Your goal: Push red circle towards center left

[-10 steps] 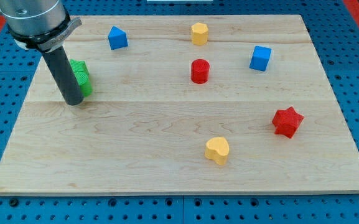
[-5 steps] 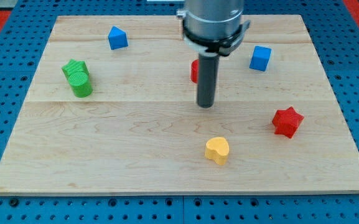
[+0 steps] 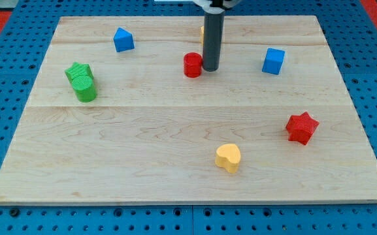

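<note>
Touching red circle [image 3: 193, 65], my tip [image 3: 210, 68] stands rightward

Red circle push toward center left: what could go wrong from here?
1. My tip sits against the red circle on its right side. If contact is off-centre, the round block may roll off the tip and veer toward the view's top or bottom.
2. The green blocks lie at the view's left, near the goal area. A long push could knock into them.
3. The rod hides most of the yellow block behind it, so contact with it cannot be ruled out.
</note>
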`<state>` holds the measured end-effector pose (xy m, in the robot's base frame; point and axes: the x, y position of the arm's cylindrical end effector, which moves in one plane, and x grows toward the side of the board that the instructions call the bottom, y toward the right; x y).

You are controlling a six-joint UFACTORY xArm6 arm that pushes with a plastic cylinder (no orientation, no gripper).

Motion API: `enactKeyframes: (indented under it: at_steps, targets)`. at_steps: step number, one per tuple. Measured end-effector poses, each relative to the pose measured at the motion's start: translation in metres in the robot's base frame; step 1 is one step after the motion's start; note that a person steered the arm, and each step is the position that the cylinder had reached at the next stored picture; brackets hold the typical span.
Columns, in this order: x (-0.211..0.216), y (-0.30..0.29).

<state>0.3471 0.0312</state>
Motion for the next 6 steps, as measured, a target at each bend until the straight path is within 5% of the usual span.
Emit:
enactKeyframes:
  at_steps: [2, 6]
  targets:
    - [-0.033, -0.009]
    - [0.002, -0.057]
